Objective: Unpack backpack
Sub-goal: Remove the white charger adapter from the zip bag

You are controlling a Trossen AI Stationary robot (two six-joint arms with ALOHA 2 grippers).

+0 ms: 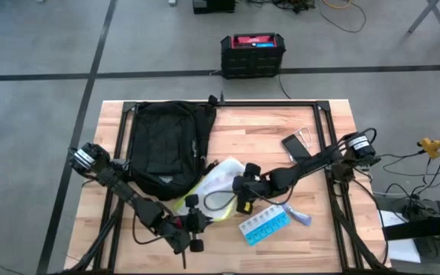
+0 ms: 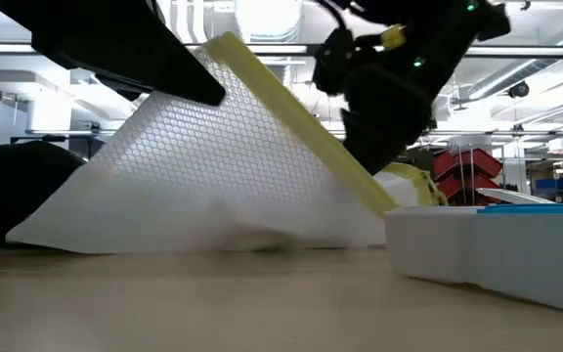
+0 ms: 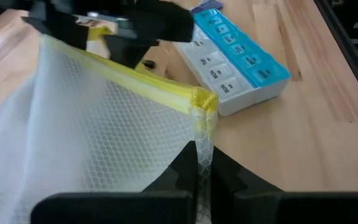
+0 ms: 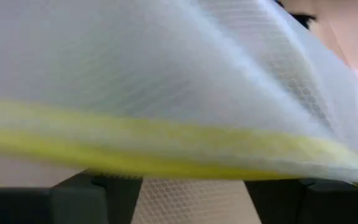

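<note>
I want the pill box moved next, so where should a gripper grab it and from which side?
Grip the pill box across its narrow width, near the middle, coming straight down from above. It lies flat on the table, long and slim, so only its long sides fit between fingers. The right gripper looks nearest, though it hovers at the mesh pouch.

The left arm runs from its base at the counter's left edge toward the near middle, its forearm low over the wood. The left hand (image 1: 195, 221) has its two fingers (image 3: 185, 177) pressed together on a corner of a mesh pouch (image 1: 218, 183). The right arm reaches in from the right edge, bent at the elbow, its wrist near the centre. The right hand (image 1: 239, 186) sits at the pouch's yellow edge, fingers spread apart.
</note>
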